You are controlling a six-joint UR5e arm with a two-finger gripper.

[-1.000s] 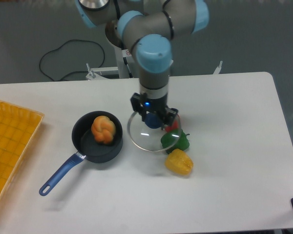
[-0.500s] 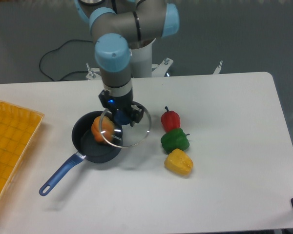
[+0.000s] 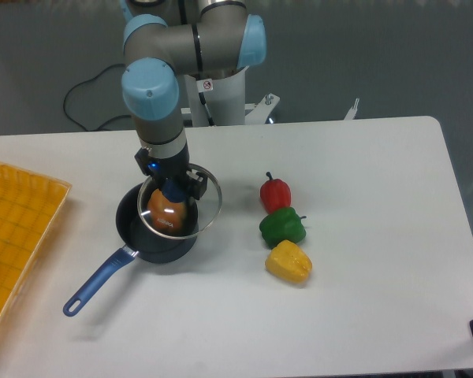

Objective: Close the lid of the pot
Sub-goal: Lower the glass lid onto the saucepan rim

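1. White rectangular table (image 3: 363, 315): carries every item listed below.
2. Yellow gridded tray (image 3: 16, 228): at the table's left edge, partly out of view.
3. Small dark round saucepan (image 3: 134, 236) with long blue handle: left of centre, handle pointing toward the front left; an orange bun-like item (image 3: 165, 214) sits inside.
4. Round clear glass lid (image 3: 209, 206) with metal rim and blue knob: held above the saucepan, offset to its right, tilted.
5. Two-finger gripper (image 3: 173, 191): pinching the lid's knob.
6. Red pepper (image 3: 275, 191), green pepper (image 3: 282, 226), yellow pepper (image 3: 288, 262): in a row right of the saucepan.
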